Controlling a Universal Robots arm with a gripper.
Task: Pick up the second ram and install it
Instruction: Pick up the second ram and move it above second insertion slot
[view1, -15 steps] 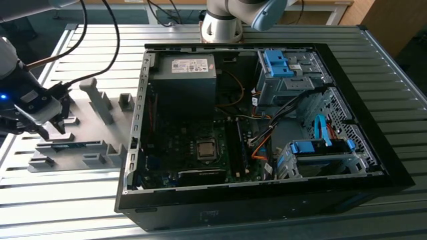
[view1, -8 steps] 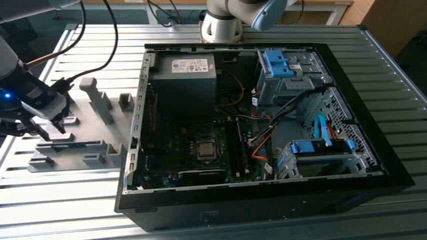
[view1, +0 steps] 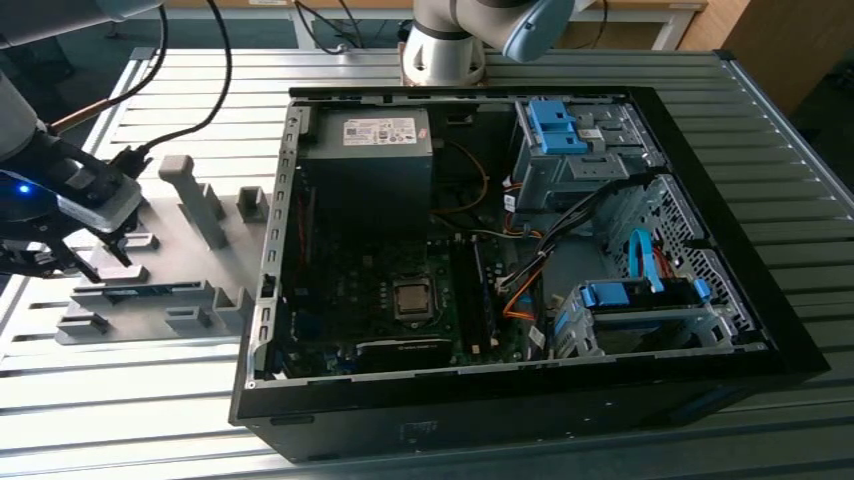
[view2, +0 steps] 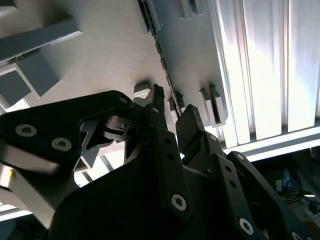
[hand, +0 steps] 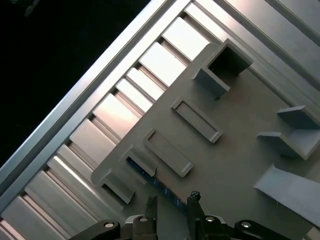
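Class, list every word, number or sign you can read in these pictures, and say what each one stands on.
No text can be read in any of the pictures.
Pale label on the power supply inside the computer case: there is print, but it is too small to read.
Second ram in the grey fixture: no markings can be made out.

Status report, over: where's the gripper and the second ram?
Gripper open, straddling the second ram. Ram lying in the grey fixture, not yet lifted. Fixture blocks close alongside.

Jaws apart — second ram (view2: 161, 58) between
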